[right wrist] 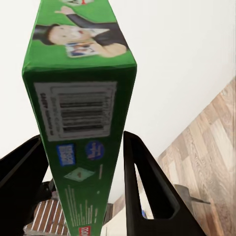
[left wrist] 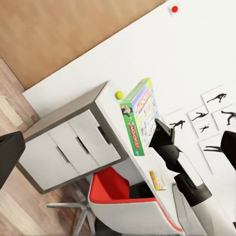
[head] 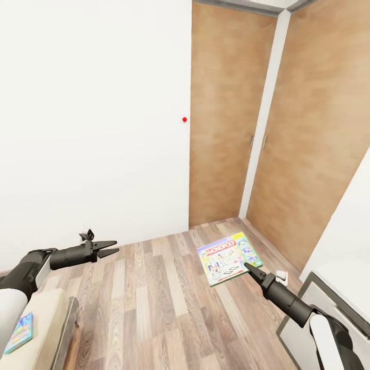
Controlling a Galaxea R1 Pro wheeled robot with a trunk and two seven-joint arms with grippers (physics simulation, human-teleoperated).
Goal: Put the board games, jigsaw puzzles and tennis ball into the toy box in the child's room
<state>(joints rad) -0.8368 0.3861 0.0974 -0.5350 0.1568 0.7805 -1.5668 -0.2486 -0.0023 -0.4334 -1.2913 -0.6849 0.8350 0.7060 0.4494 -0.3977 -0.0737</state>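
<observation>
- Holding the board game (head: 229, 258) in the right gripper (head: 247, 266), above the wood floor (head: 154, 308); the box shows its Monopoly lid to the head view.
- Right wrist view: green box edge (right wrist: 81, 123) sits between both black fingers (right wrist: 145, 187), clamped.
- Left gripper (head: 109, 249) hangs over the floor, fingers slightly apart, holding nothing.
- Left wrist view: tennis ball (left wrist: 119, 95) rests on the white table (left wrist: 110, 105), near the held box (left wrist: 140, 115); red chair (left wrist: 118, 199) below.
- Another colourful box (head: 19, 332) lies on the bed (head: 43, 318), lower left.

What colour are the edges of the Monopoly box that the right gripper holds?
Green; the Monopoly board game box shows it best in the right wrist view.
</observation>
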